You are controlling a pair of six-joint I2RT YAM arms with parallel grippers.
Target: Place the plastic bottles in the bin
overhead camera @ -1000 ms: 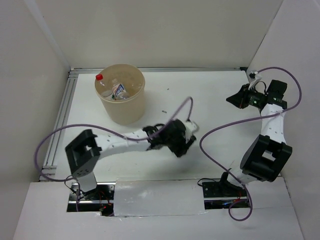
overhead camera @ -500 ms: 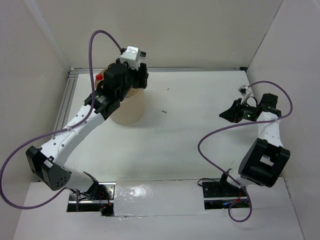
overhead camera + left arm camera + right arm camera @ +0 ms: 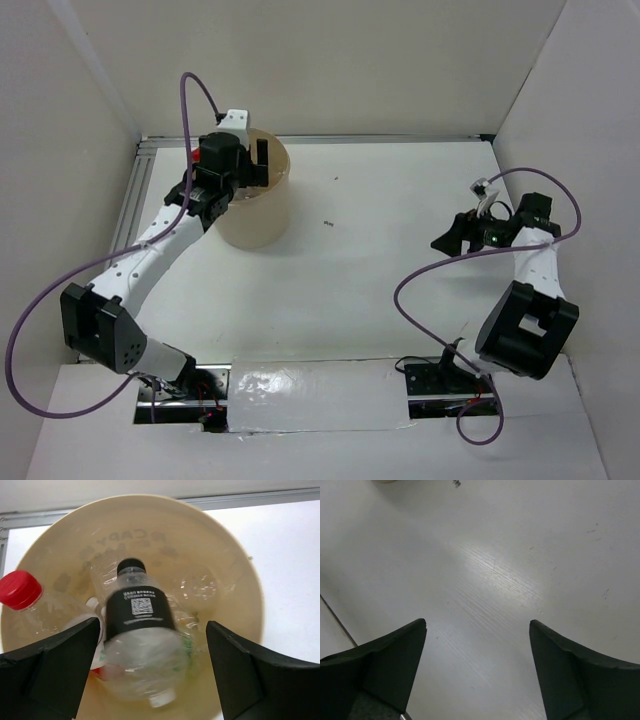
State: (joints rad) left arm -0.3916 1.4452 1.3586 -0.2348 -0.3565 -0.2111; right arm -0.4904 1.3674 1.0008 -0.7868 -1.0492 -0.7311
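Note:
In the left wrist view, the beige bin fills the frame and holds several plastic bottles. A clear bottle with a dark cap and black label lies loose and blurred on top of the others. A red-capped bottle leans against the bin's left wall. My left gripper hangs open over the bin, and its fingers touch nothing. My right gripper is open over bare white table. It is at the right side, far from the bin.
An aluminium rail runs along the table's left edge. White walls close in the back and both sides. Purple cables loop off both arms. A small dark mark sits on the table right of the bin.
My left arm swung from the middle of the table up over the bin, opened, and let the dark-capped bottle go into it. My right gripper opened and shifted slightly left.

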